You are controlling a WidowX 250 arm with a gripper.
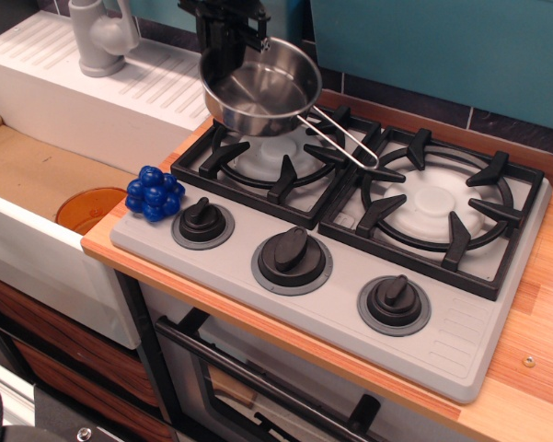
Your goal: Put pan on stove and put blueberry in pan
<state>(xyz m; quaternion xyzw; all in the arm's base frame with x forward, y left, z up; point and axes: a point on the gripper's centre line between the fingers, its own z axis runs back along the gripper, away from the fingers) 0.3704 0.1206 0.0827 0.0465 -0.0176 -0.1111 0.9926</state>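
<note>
Looking at my gripper (232, 41) up top, I see its black jaws pinched tight on the back rim of the pan (260, 85). Only a thin bit of rim sits between them, so they're nearly together. The top of the arm runs out of the pic, so I can't see more of it.

The pan is shiny and empty inside. It hangs over the left burner (278, 147) at the back, tipped a bit toward me. I can't tell if its bottom touches the black grate or is just above it. The wire handle (342, 136) sticks out to the right and down, w/ its tip over the spot where the two grates meet.

The stove (460, 345) is grey w/ two burners and three black knobs in front. The right burner (434, 201) has nothing on it.

The blueberry (154, 192) is a blue bumpy ball. It sits on the front left corner of the stove, just beside the left knob (202, 221), well apart from the pan.

Left of the stove is a white sink (37, 193) w/ a grey tap (99, 35) at the back and an orange bowl (85, 208) at the bottom.
</note>
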